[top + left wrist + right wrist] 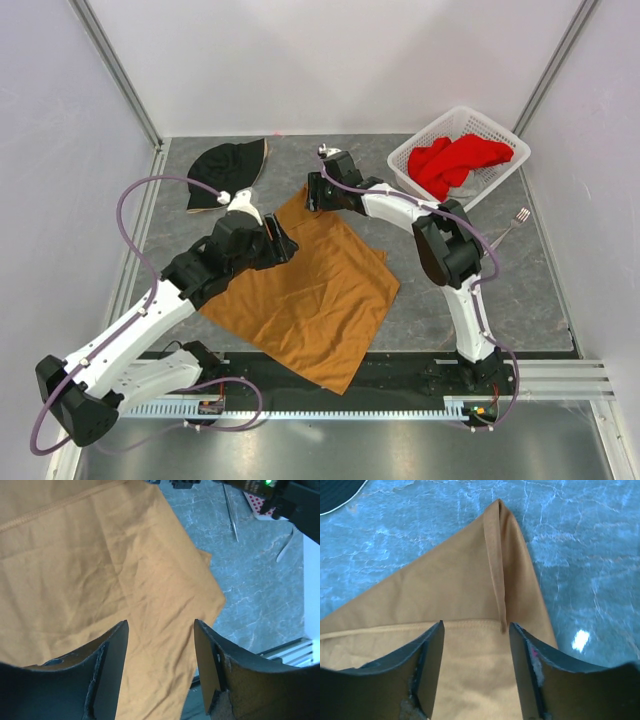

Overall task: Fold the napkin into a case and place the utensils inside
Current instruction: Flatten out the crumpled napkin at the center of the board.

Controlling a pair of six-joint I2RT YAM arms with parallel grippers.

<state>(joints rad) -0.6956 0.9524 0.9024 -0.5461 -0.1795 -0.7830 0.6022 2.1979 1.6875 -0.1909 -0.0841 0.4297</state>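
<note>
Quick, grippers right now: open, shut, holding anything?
Left gripper: open, empty, over the napkin.
Right gripper: open, empty, over the napkin's folded corner.

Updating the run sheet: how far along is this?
Done: the napkin looks folded once, two layers along one edge. In hand: nothing; left gripper and right gripper hang open over it. Left: the remaining folds, then loading the fork and knife, both lying loose.

Bright even light; table (580, 640) glare; fingers (422, 680) blurred.
</note>
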